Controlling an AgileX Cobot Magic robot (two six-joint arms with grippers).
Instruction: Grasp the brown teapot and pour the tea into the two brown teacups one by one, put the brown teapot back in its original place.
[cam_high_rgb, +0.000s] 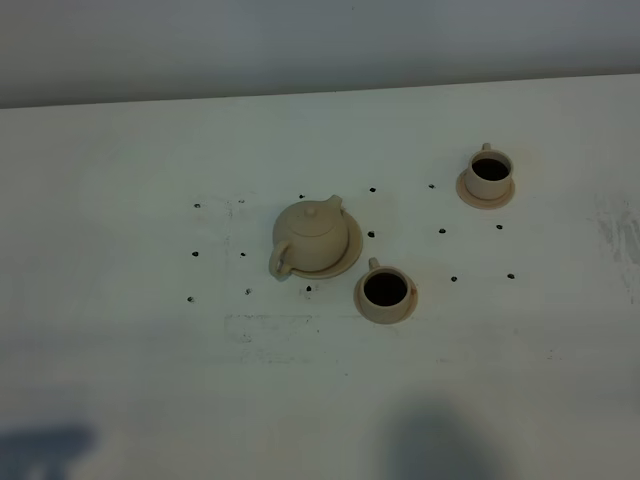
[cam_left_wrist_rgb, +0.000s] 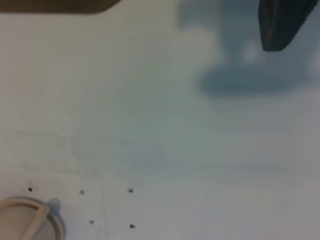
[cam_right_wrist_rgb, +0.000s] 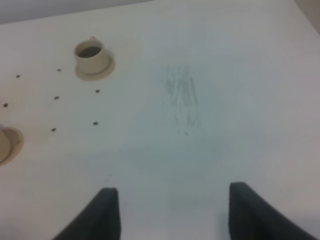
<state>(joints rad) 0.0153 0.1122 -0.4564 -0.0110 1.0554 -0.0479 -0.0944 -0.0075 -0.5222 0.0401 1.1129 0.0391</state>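
Teapot (cam_high_rgb: 312, 237) sits on its tray (cam_high_rgb: 349, 258) left of the cups, untouched, so the right gripper (cam_right_wrist_rgb: 170, 212), jaws spread and empty, should approach its handle squarely; the left gripper's state I cannot tell.

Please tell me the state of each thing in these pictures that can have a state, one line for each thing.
brown teapot: upright on its round tray, lid on, not held.
near teacup: upright on its saucer, dark inside.
far teacup: upright on its saucer, dark inside.
right gripper: open, holding nothing, above the bare table.
left gripper: only one dark finger shows; open or shut cannot be told.
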